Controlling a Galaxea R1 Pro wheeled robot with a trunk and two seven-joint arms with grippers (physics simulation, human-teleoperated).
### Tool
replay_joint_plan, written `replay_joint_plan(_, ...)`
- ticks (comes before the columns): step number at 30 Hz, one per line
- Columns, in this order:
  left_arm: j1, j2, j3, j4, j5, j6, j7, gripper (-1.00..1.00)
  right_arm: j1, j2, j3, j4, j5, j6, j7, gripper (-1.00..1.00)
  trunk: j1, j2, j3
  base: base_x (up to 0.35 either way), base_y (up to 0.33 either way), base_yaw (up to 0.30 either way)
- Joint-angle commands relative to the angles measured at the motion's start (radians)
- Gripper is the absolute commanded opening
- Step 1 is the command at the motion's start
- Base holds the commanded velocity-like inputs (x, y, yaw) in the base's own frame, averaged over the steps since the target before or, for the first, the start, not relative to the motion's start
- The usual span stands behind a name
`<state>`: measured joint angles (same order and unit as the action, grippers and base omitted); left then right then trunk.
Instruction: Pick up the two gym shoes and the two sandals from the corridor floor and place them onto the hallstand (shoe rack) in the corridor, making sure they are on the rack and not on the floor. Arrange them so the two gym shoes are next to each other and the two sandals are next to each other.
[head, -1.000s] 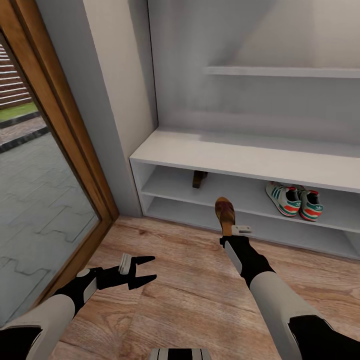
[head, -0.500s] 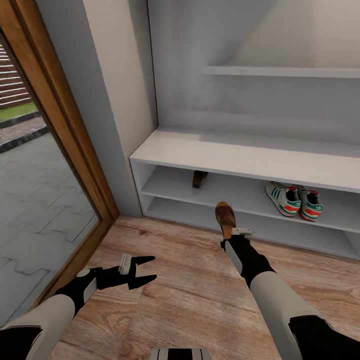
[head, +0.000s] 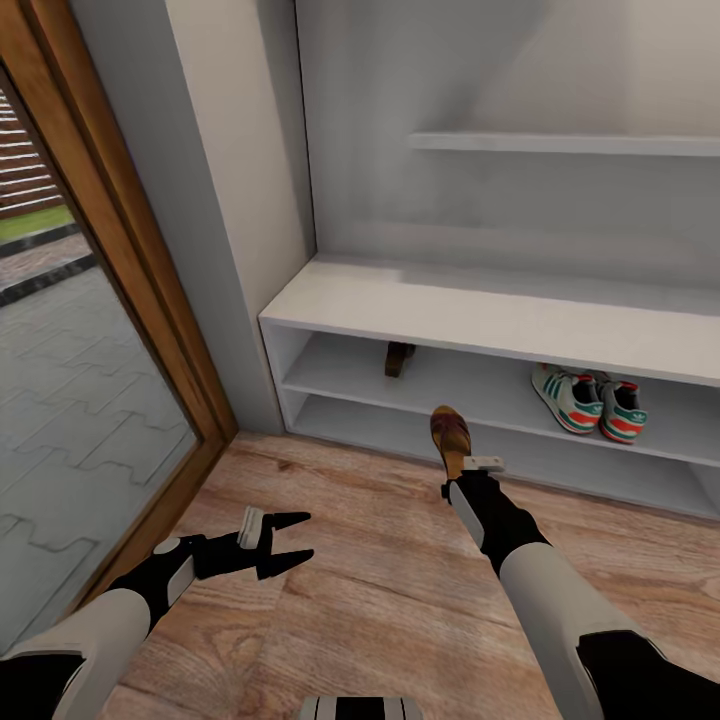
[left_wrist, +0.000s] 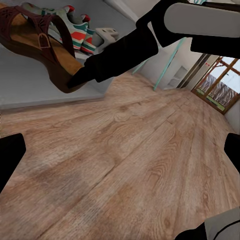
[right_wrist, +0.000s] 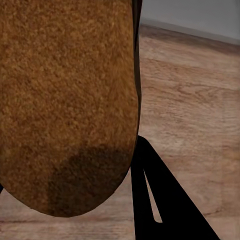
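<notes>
One brown sandal (head: 450, 433) is pinched at its heel by the right claw (head: 468, 463), before the hallstand (head: 480, 315); light, stiff sole, so the heel grip suits. Left claw (head: 290, 546) hangs open, empty.

Hallstand (head: 480, 320): two gym shoes (head: 590, 400) side by side on the upper shelf at right; one sandal (head: 399, 358) at the back of that shelf, left. Right end effector (head: 467, 464): closed on a second sandal (head: 450, 434), held before the shelves, above the corridor floor (head: 380, 590). Left end effector (head: 290, 543): fingers apart, empty, low over the floor.
</notes>
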<state>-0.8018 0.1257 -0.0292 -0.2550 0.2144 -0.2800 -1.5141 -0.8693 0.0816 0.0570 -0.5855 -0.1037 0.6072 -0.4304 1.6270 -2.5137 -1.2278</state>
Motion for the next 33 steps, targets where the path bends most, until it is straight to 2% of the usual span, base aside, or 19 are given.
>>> replay_joint_plan(1,-0.001,0.000,-0.003,0.000,0.005,-0.007,-0.002,1.00,0.000,-0.001,0.005,-0.001,-0.013,0.003,-0.011,-1.00,0.000,0.000,-0.001,0.113,0.000,0.000)
replay_joint_plan(4,-0.001,0.000,-0.006,0.000,0.005,-0.007,-0.002,1.00,0.000,-0.001,0.006,-0.007,-0.013,0.004,-0.011,-1.00,0.000,0.000,-0.001,0.103,0.000,0.000)
replay_joint_plan(11,-0.001,-0.001,-0.010,0.000,0.005,-0.007,-0.002,1.00,0.000,-0.001,0.006,-0.093,-0.012,0.008,-0.012,-1.00,0.000,0.000,-0.001,0.025,0.000,0.000)
replay_joint_plan(22,-0.001,-0.001,-0.011,0.000,0.005,-0.007,-0.002,1.00,0.000,-0.002,0.004,-0.102,-0.013,0.025,-0.011,-1.00,0.000,0.000,-0.001,0.018,0.000,0.000)
replay_joint_plan(33,-0.001,-0.001,-0.012,0.000,0.005,-0.007,-0.002,1.00,0.000,0.000,0.004,-0.102,-0.013,0.025,-0.010,-1.00,0.000,0.000,-0.001,0.301,0.000,0.000)
